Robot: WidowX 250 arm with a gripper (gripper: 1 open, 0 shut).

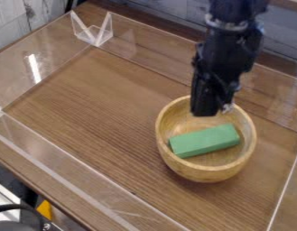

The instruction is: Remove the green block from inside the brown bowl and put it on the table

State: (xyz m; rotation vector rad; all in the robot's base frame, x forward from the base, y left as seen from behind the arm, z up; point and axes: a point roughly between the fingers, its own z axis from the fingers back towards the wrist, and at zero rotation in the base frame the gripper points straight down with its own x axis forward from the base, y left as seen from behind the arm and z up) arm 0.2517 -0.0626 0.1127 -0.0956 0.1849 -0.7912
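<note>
The green block [206, 142] lies flat inside the brown bowl [170, 128], fully in view and touched by nothing. The bowl stands on the table [102, 99] toward its right side. My gripper [208, 108] hangs just above the bowl's far rim, pointing almost straight down. Its dark fingers are shut together with nothing between them. The black arm rises from it to the top of the picture.
Low clear acrylic walls [42, 63] run around the table's edges. A clear folded acrylic piece [93, 27] stands at the back left corner. Wood-grain tabletop stretches to the left of the bowl.
</note>
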